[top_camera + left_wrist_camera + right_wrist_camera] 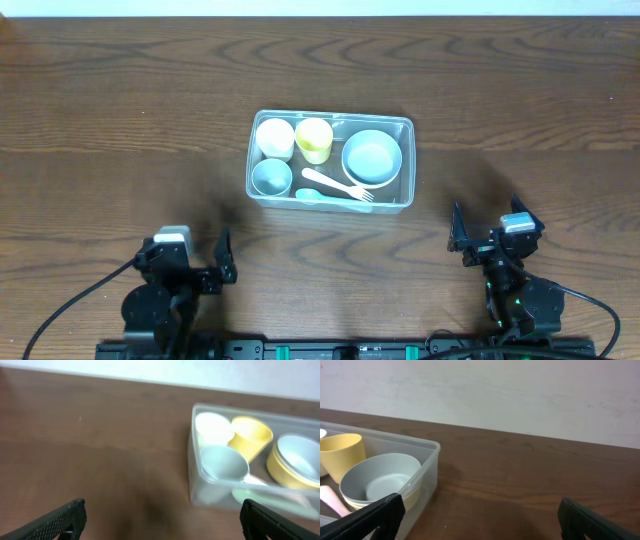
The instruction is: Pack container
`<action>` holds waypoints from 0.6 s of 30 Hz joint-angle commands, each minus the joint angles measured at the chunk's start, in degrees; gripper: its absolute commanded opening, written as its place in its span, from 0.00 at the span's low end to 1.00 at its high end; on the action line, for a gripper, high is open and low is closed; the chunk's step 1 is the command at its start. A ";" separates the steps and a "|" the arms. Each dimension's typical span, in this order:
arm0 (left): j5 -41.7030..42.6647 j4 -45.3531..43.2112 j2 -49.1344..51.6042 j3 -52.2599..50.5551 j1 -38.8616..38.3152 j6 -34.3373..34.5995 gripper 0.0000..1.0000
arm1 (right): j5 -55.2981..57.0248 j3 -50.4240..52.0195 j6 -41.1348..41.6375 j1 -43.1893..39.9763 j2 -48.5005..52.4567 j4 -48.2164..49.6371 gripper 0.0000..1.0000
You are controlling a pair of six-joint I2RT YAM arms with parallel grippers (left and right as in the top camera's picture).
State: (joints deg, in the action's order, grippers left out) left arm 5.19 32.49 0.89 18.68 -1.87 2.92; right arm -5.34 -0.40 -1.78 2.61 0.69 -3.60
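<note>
The clear plastic container (405, 128) stands at the table's middle. It holds a white cup (274, 137), a yellow cup (314, 138), a small pale-blue bowl (271, 177), a larger pale-blue bowl (371, 157), a pink fork (338, 185) and a green utensil (320, 197). My left gripper (205, 262) is open and empty near the front left. My right gripper (490, 236) is open and empty at the front right. The container also shows in the left wrist view (196, 477) and in the right wrist view (427, 467).
The brown wooden table (120, 110) runs to a white wall at the back. The arm bases and black cables sit along the front edge (330, 348).
</note>
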 commanded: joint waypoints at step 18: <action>-4.31 -30.51 -0.79 -18.45 0.33 -0.42 0.98 | 0.42 0.09 -0.63 0.57 -0.35 -0.22 0.99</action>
State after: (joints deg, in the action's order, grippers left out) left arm 2.66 -0.23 0.60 0.40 -1.87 2.74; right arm -5.34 -0.40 -1.80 2.61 0.69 -3.57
